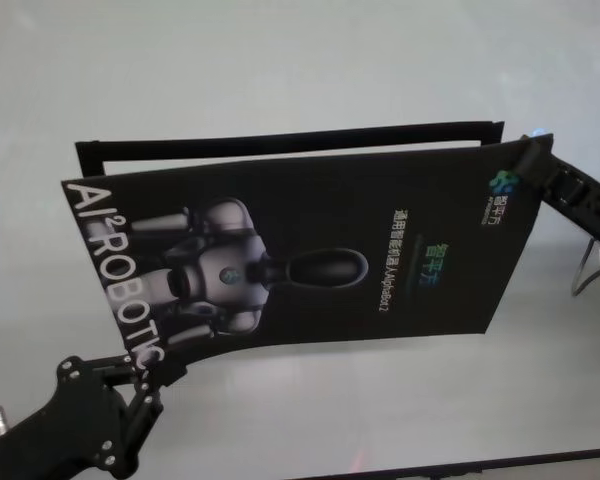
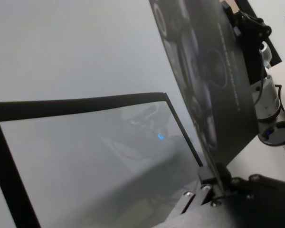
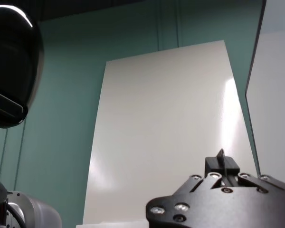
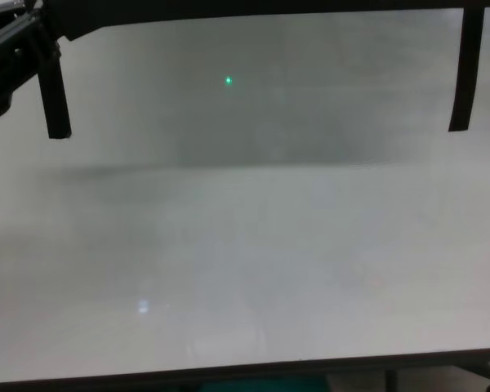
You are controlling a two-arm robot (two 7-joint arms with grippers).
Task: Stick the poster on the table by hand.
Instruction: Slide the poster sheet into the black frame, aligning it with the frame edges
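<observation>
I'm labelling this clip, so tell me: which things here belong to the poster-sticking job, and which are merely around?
Part of the job:
- poster, held above the table
- table
- left gripper, at the poster's near-left corner
- right gripper, at its far-right corner
- black frame strips on the tabletop

Merely around:
- white board, in the right wrist view only

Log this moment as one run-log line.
stage: carrying | poster: held above table, not stuck | left hand: shut on near corner | right hand: shut on far corner
</observation>
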